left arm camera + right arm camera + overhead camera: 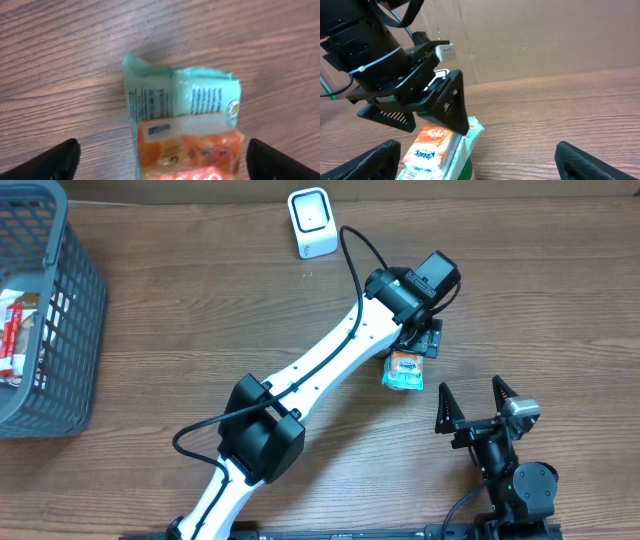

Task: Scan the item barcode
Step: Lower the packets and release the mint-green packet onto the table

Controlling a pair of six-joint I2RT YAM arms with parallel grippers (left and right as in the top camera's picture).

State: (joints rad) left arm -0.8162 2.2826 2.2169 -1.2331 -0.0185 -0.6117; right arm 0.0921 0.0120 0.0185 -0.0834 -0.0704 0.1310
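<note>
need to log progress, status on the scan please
Left hand open, straddling the packet, no grip yet. Right hand open, off to the side. Packet lying on a green round object. Nothing between it and the scanner.

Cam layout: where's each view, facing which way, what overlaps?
Overhead: above table, facing down; left arm, right arm, left gripper over snack pack.
Left wrist: on left arm, facing down at pack; own fingertips at bottom corners.
Right wrist: low, facing across table at left gripper; own fingertips below.
Shared: all see the pack.
</note>
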